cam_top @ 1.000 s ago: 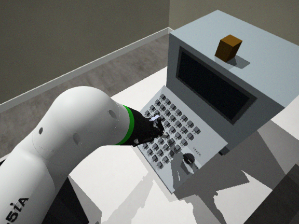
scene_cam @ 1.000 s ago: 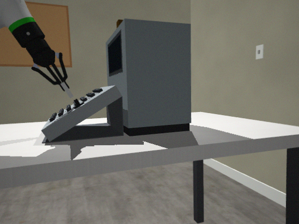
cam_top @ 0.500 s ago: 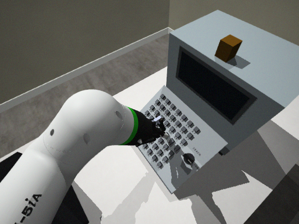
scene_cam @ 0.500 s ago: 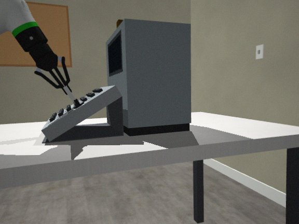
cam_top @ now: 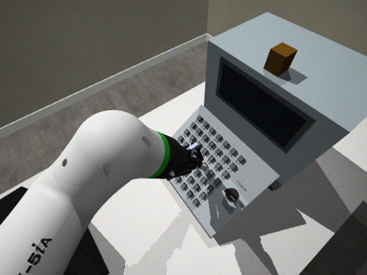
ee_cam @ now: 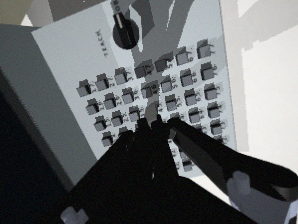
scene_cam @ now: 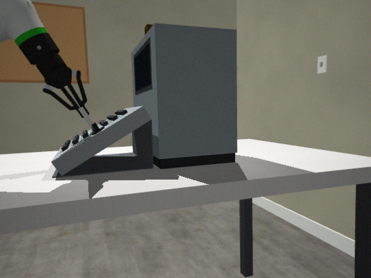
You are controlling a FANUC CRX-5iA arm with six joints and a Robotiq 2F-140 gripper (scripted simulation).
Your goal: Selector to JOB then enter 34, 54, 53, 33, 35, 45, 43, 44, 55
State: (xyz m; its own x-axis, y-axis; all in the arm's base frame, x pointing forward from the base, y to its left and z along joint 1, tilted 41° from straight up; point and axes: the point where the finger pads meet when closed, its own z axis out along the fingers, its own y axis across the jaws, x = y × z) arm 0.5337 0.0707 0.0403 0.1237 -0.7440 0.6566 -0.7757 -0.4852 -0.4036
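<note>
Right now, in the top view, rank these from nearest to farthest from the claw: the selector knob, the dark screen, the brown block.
1. Selector knob: on the sloped keypad panel, at its lower right corner, just past the claw, whose shut tips sit among the keys.
2. Screen: on the machine's front face, above the keypad.
3. Brown block: on top of the machine, behind the screen.

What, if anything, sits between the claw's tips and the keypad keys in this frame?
Nothing visible does. The shut claw points down at a slant onto the sloped keypad, its tips already among the keys in the middle rows. The selector knob sits off to one side, out of the path.
</note>
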